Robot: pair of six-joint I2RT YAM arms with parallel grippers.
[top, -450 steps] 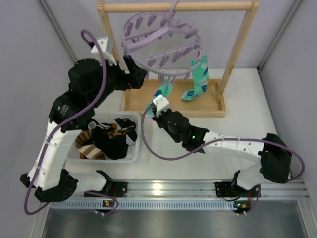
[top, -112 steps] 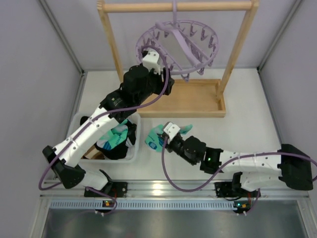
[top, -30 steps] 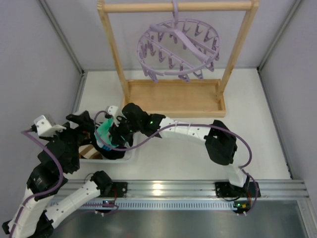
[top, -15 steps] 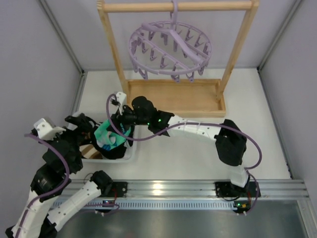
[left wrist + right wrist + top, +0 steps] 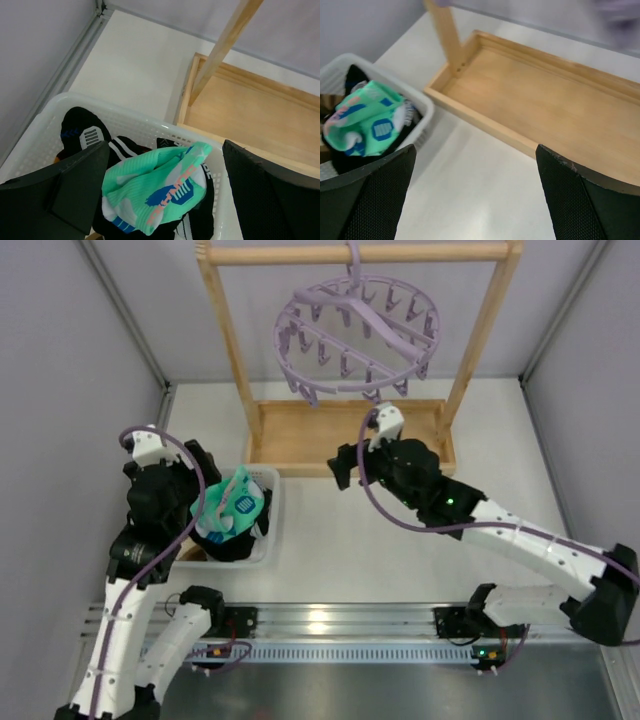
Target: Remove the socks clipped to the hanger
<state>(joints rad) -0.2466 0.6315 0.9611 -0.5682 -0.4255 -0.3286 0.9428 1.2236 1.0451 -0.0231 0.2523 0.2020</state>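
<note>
Socks: a mint sock (image 5: pixel 232 508) is seen heaped on dark ones inside the white basket (image 5: pixel 272 502), which stands on the desk (image 5: pixel 330 540) at the near left. None is seen clipped up.
Hanger: the hanger (image 5: pixel 370 320) is hung by its hook from the top bar of the wooden rack (image 5: pixel 228 340). Its ring is tilted, with the left edge lower. In the top view the pegs appear bare, though their far sides are not fully shown.
Direction: the hanger lies above and beyond both tools, and to the right of the basket.
Nearer arm: the right arm is judged nearer, as its tool is poised in front of the rack's tray (image 5: pixel 400 430), almost beneath the ring.
Right tool: the right tool (image 5: pixel 476 155) is spread wide, and nothing is held.
Left tool: the left tool (image 5: pixel 166 150) is spread wide above the basket, with the mint sock directly below it and untouched.
Judgement: the removal is taken to be finished, or nearly so. Any last check of the pegs would fall to the right arm, reaching upward.
</note>
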